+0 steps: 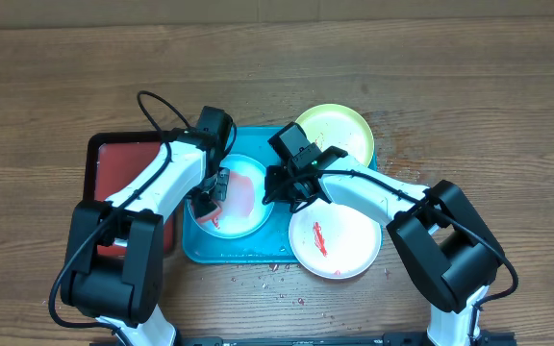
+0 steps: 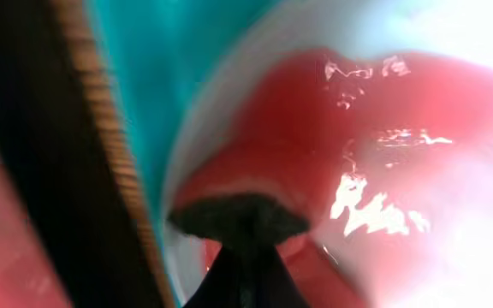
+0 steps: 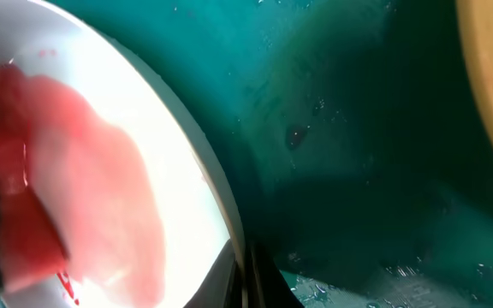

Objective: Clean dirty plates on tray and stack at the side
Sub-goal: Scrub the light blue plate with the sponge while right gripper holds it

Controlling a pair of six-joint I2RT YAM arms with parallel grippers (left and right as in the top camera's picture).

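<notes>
The light blue plate (image 1: 231, 223) lies in the left half of the turquoise tray (image 1: 196, 253). A wet pink-red smear (image 1: 244, 192) lies on it. My left gripper (image 1: 210, 197) is down on the plate's left side, jaws close together on a red sponge, with a dark lump at the tips (image 2: 238, 218). My right gripper (image 1: 277, 187) is shut on the plate's right rim (image 3: 221, 197). The yellow-green plate (image 1: 333, 130) sits at the tray's far right corner. The white plate (image 1: 349, 235) with a red smear lies at the tray's near right edge.
A dark red tray (image 1: 123, 168) lies left of the turquoise tray, under my left arm. Small red and white crumbs (image 1: 269, 275) are scattered on the wooden table in front of the tray. The tray floor (image 3: 341, 128) is wet.
</notes>
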